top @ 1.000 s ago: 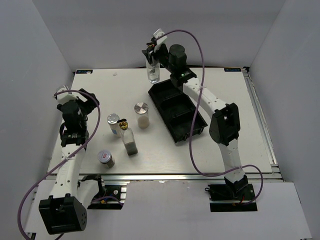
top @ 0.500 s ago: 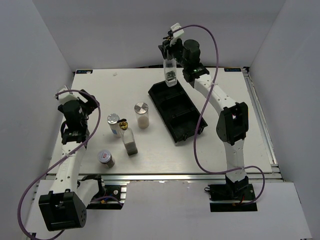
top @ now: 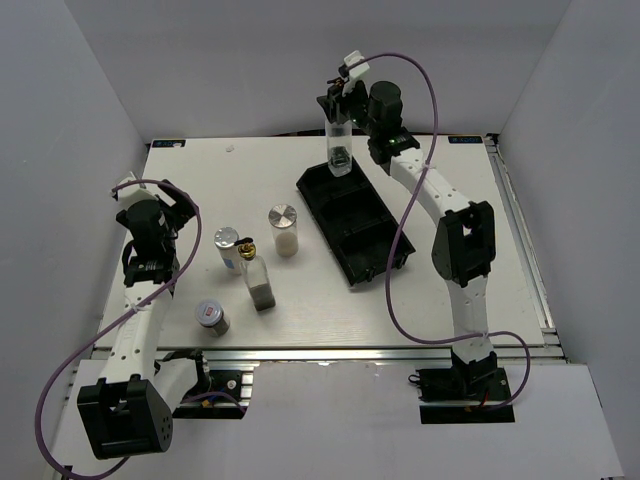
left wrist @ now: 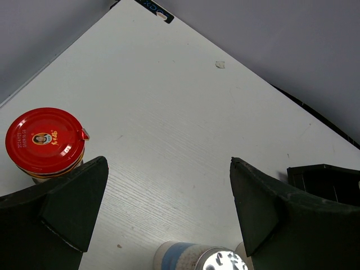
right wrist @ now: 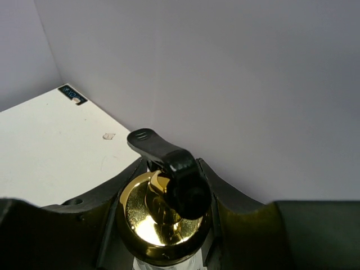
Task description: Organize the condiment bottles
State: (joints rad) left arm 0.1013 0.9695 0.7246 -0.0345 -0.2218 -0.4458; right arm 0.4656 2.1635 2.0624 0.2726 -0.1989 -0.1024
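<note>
**Progress.** By the look of the layout, the task is at an early stage. One tall glass bottle (top: 341, 150) is in transfer. None of the other condiment bottles stands in the black tray (top: 325, 232), so five appear left to place.

**Right end effector** (top: 338, 105). Clenched on the neck of the tall glass bottle, which hangs upright directly below it. The bottle base is over the far end of the tray; whether it touches the tray floor cannot be told.

**Left end effector** (left wrist: 166, 208). Released, fingers spread wide, grasping nothing. The red-capped jar (left wrist: 44, 138) sits just outside its left finger. The blue-labelled shaker (left wrist: 194, 259) lies below, between the fingers. Further to its right stand the silver-lidded shaker (top: 284, 228), the second glass bottle (top: 259, 283) and the small jar (top: 211, 316), all on the counter (top: 460, 230).

**Materials and shapes.**
- Held bottle: clear glass, slim, dark contents at the bottom; polished gold spout (right wrist: 143, 216) with a glossy black lever (right wrist: 169, 163).
- Red-capped jar: round, flat, printed metal lid.
- Shakers: cylindrical, brushed silver lids.
- Tray: rigid black plastic, three rectangular compartments.
- Counter: matte white, faint wood grain.
</note>
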